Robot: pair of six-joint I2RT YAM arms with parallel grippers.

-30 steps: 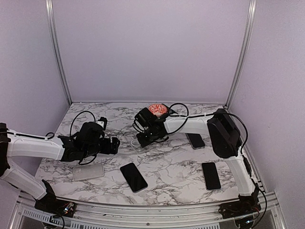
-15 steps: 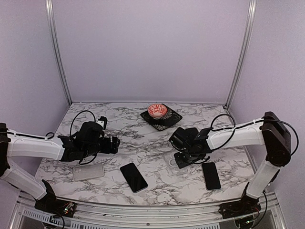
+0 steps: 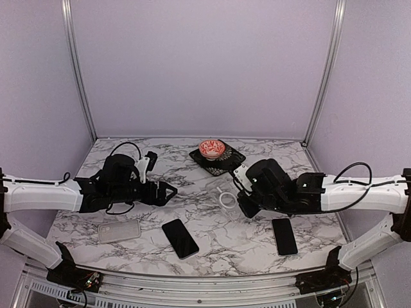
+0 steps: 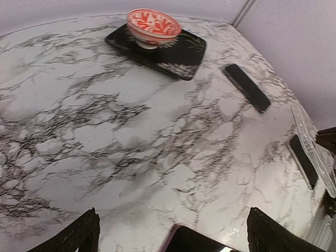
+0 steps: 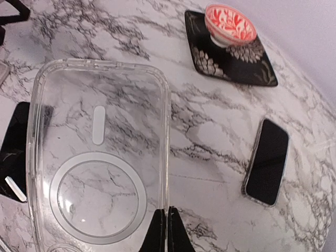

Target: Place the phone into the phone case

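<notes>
The clear phone case (image 5: 100, 131), a thin glossy shell with rounded corners and a white ring and bar printed on its back, is held off the table. The right gripper (image 5: 167, 231) has its dark fingers clenched on the case's long edge. The veined marble shows straight through its hollow.

A flat black phone (image 3: 180, 238) with a glassy face lies on the marble table (image 3: 212, 221) near the front, between the two arms. The left gripper (image 4: 172, 220) hovers just behind it, with its black, pointed jaws spread wide and nothing between them.

A second clear case (image 3: 119, 230) lies flat at front left. Another dark phone (image 3: 284, 235) lies at front right, and a third phone (image 5: 268, 160) lies farther back.

Towards the rear, a square black plate (image 3: 225, 162) with a pale leaf pattern carries a small round bowl (image 3: 212, 149), red and white.
</notes>
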